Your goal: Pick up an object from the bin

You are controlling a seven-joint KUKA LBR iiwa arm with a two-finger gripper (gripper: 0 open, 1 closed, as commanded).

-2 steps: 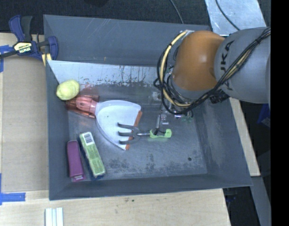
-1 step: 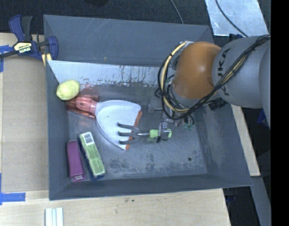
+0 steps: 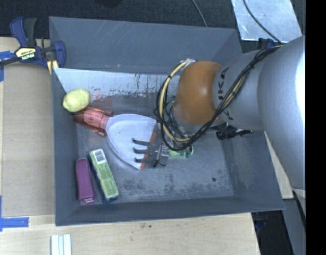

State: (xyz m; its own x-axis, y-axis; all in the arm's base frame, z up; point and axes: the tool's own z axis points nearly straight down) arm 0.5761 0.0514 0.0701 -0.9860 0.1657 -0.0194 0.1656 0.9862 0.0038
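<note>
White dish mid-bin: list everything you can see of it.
The white dish is a shallow, rounded piece that narrows toward the bin's front and looks like smooth plastic. It lies flat on the bin floor, near the middle. A copper-pink object meets its upper-left rim. The gripper overlaps its right part and hides that edge. Whether they touch cannot be told. What shows of it looks whole and unmarked.

A matt black surface (image 3: 141, 1) spreads across the top of the view, a pale, shiny sheet (image 3: 264, 15) lying on its right part.
</note>
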